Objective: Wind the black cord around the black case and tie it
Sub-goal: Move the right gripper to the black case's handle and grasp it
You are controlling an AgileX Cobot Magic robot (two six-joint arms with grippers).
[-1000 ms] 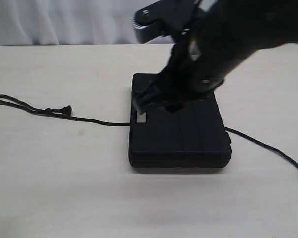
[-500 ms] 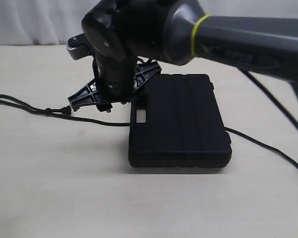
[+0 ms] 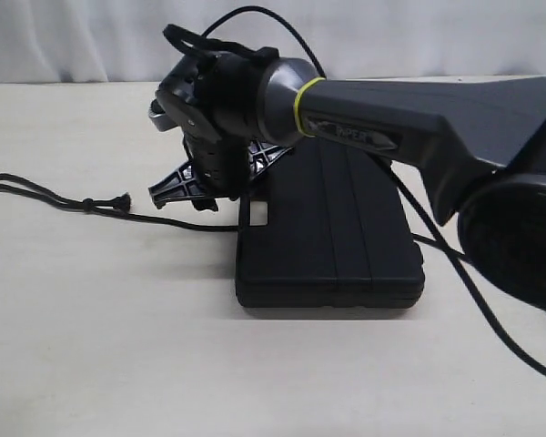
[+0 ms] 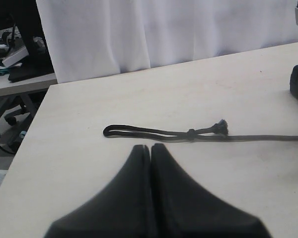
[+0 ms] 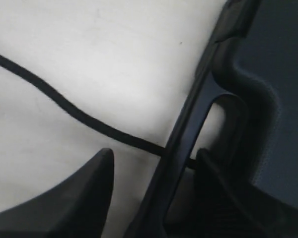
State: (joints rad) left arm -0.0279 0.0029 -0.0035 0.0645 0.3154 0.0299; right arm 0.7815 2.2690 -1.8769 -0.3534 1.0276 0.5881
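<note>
The black case lies flat mid-table, its handle cutout on the left side. The black cord runs from a loop at far left through a small knot, under the case, and comes out on the right. My right gripper reaches across to the handle edge. In the right wrist view the right gripper is open, one finger on each side of the handle bar, with the cord passing beneath. My left gripper is shut and empty, hovering short of the cord's loop.
The right arm's grey body spans the case's far right half, and its smooth cable hangs over the case's right edge. A white curtain backs the table. A cluttered desk stands beyond the table's left edge.
The right arm swung left from above the case to its handle edge, then shifted slightly back right. Case and cord have not moved.
</note>
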